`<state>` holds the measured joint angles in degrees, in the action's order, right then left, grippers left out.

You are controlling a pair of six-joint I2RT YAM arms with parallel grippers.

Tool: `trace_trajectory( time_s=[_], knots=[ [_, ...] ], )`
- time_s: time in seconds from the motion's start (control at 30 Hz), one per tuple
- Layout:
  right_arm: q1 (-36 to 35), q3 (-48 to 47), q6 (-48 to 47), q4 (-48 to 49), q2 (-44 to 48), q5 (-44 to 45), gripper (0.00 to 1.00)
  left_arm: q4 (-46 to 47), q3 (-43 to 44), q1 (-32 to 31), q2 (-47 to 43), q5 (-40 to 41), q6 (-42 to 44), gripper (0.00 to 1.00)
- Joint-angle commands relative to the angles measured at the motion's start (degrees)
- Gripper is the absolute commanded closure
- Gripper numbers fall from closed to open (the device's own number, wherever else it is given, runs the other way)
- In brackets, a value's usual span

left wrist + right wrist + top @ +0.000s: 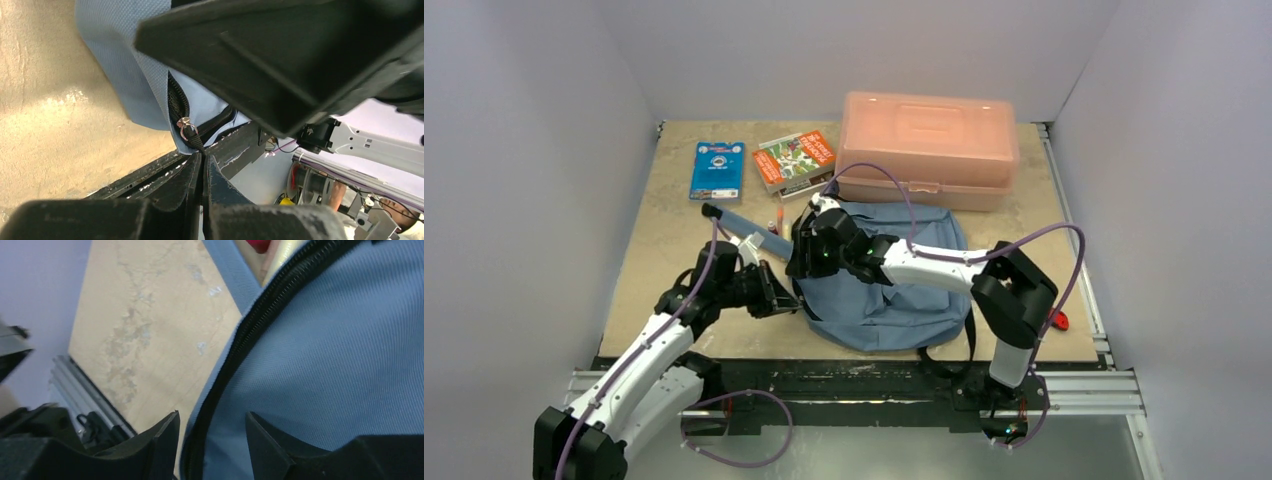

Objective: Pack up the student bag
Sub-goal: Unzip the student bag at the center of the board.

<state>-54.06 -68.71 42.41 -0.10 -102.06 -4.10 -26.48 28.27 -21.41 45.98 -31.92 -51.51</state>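
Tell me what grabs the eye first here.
The blue-grey student bag lies in the middle of the scene. At its zippered edge the right gripper stands open astride the dark zipper, and the left gripper is shut beside the silver zipper pull. Behind the bag sits a salmon-pink box.

- Student bag (894, 290): blue-grey fabric with a fine woven grain; zipper (250, 335) black; zipper pull (185, 126) silver.
- Plastic box (929, 140): translucent salmon-pink, unpatterned.
- Counter (664, 240): beige, mottled with paler patches.
- Booklet (717, 170): blue cover with a round light-and-dark emblem.
- Book (796, 160): orange-red cover with a green illustrated panel.
- Left claw (202, 165) and right claw (212, 422): black.
- Cables (1074, 260): purple.
- Small item (1060, 321) at the counter's right edge: red.
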Motion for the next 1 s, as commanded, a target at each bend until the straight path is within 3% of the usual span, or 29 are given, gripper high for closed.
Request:
trace_trajectory(
  time_s=[0.0, 0.13, 0.23, 0.3, 0.37, 0.4, 0.63, 0.83, 0.97],
  knots=[
    [-2.3, -1.8, 3.1, -2.2, 1.0, 10.7, 0.46, 0.0, 1.0, -0.2, -2.1, -0.8, 0.2, 1.0],
    [-6.3, -4.3, 1.8, -5.7, -1.2, 18.1, 0.4, 0.6, 0.3, -0.2, -2.7, -1.0, -0.1, 1.0],
    [-8.0, -5.8, 2.3, -5.4, -3.8, 20.6, 0.47, 1.3, -0.3, -0.2, -3.0, -1.4, -0.4, 1.0],
    [-8.2, -7.0, 2.9, -5.5, -5.5, 21.2, 0.65, 1.7, -0.7, -0.2, -3.4, -1.4, -0.7, 1.0],
    [-8.3, -8.0, 3.6, -5.2, -6.0, 21.4, 0.93, 2.3, -1.3, -0.2, -3.7, -1.9, -1.2, 1.0],
    [-8.3, -8.6, 3.7, -5.2, -5.7, 22.0, 1.0, 2.3, -1.4, -0.2, -3.7, -2.3, -1.6, 1.0],
    [-6.8, -16.5, 8.4, -8.2, -3.4, 23.8, 1.0, 1.2, -3.6, -4.1, -8.1, -0.9, -7.7, 1.0],
    [-5.9, -20.1, 11.9, -5.9, -2.7, 26.8, 1.0, 5.4, -7.4, -19.3, -12.0, 8.4, -17.7, 1.0],
    [-5.9, -21.4, 10.3, -7.6, -2.9, 27.7, 1.0, 11.0, -11.0, -26.3, -7.9, 13.4, -22.4, 1.0]
  ],
)
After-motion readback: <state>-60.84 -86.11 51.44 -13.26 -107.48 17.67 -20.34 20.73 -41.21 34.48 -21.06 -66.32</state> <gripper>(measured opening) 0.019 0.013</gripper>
